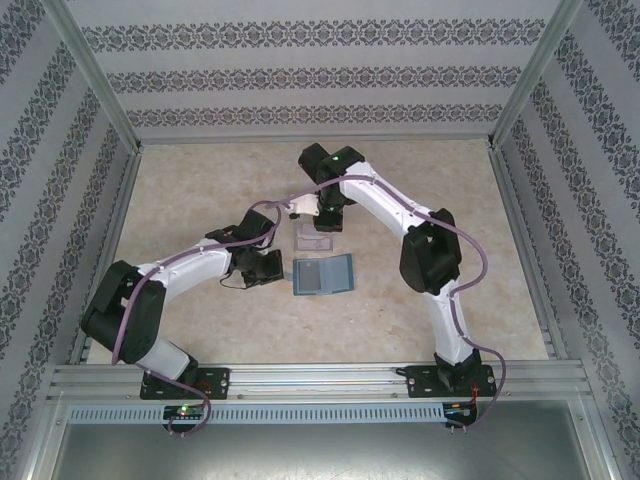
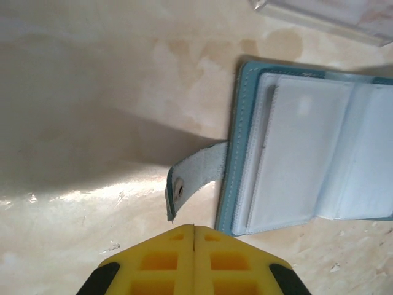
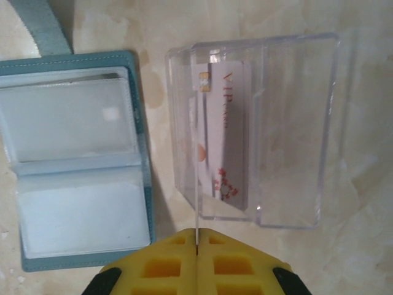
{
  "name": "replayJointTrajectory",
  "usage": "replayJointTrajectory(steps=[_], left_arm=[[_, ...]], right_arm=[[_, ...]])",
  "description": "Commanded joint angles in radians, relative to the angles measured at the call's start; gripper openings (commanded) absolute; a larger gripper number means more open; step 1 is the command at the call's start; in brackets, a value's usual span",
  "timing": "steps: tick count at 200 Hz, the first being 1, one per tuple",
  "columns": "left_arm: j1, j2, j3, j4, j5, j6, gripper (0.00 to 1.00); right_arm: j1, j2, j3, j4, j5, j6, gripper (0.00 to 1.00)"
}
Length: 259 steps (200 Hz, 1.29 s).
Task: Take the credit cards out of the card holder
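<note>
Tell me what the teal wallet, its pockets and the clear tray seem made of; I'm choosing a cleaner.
Card holder: probably faux leather or coated fabric, matte teal, stitched edges. Pockets: soft clear plastic film, slightly frosted, catching glare. Tray: rigid glossy transparent plastic; a card shows through it.

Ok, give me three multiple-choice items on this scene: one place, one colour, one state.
1. The card is: A in the tray; B in the wallet; C under the wallet.
2. The wallet's cover is: A red; B teal; C black.
3. The wallet is: A snapped shut; B rolled up; C lying open.
Answers: 1 A, it sits inside the clear tray; 2 B, its edge is teal; 3 C, its inside faces up.
</note>
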Motion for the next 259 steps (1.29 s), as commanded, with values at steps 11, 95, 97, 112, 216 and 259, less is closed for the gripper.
replayJointTrajectory(steps=[11, 95, 97, 112, 216, 259], left_arm=[[0.019, -0.031, -0.015, -0.036, -0.031, -0.007, 0.0], [0.033, -0.045, -0.033, -0.043, -0.034, -0.009, 0.0], [0.033, -0.045, -0.035, -0.043, -0.033, -0.008, 0.0], [0.036, -0.046, -0.038, -0.043, -0.032, -0.009, 0.0], [0.042, -0.046, -0.047, -0.036, -0.025, -0.006, 0.0], [0.041, -0.036, -0.038, -0.028, -0.015, -0.005, 0.0]], right_arm=[[-0.004, 0.083, 0.132, -0.102, 0.021, -0.057, 0.01], [0.004, 0.194, 0.255, -0.156, 0.015, -0.09, 0.0], [0.004, 0.196, 0.255, -0.157, 0.015, -0.09, 0.01], [0.006, 0.207, 0.259, -0.161, 0.01, -0.091, 0.0], [0.011, 0.23, 0.262, -0.163, -0.017, -0.073, 0.15], [0.008, 0.196, 0.264, -0.16, 0.008, -0.061, 0.16]])
